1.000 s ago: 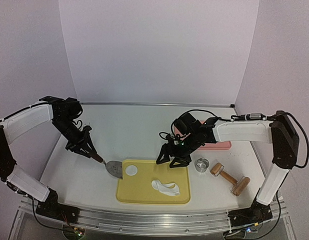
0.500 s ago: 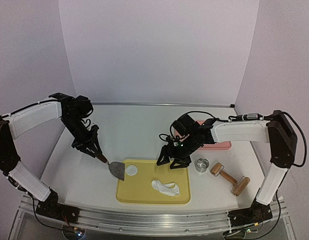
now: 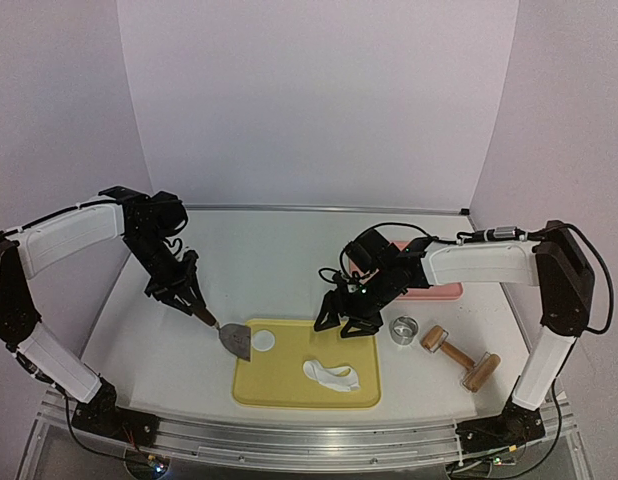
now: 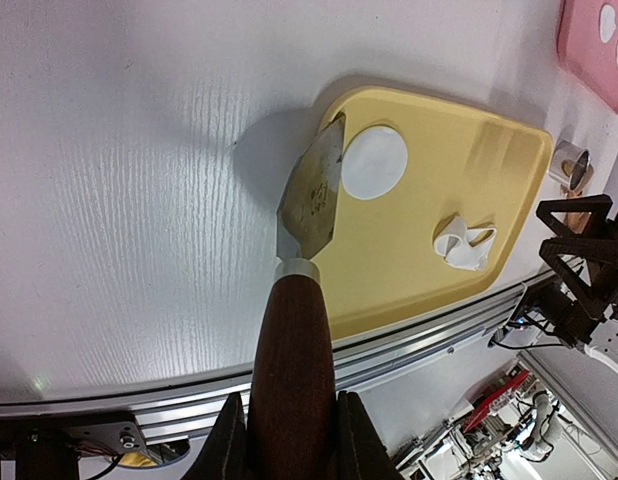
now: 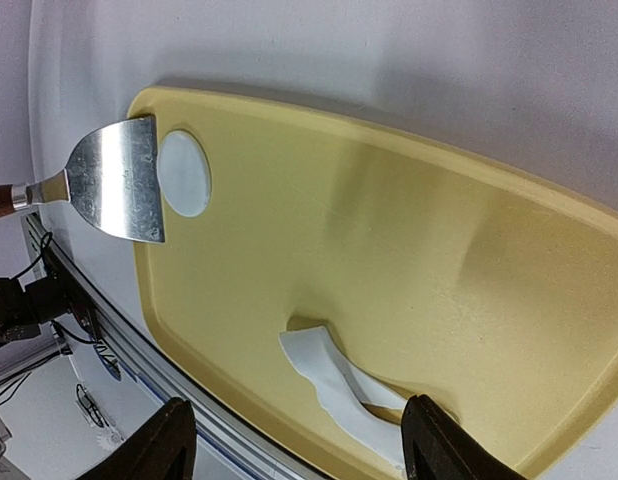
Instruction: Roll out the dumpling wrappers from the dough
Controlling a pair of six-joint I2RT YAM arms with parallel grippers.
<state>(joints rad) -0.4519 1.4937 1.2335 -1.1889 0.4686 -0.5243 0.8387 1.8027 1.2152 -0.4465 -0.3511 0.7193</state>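
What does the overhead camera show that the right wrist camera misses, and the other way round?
Only overhead: both arms, the left hand gripping the scraper by its wooden handle, the metal ring cutter, the rolling pin and the pink tray.
Only right wrist: the right hand seen from behind, its open fingers framing a close-up where the blade edge sits right beside the round wrapper.
Both: the yellow board, the wrapper, the scraper blade and the ragged dough scrap.

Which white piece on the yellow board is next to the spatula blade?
The round wrapper at the board's left end, beside the spatula blade; the ragged dough scrap lies apart, toward the right.
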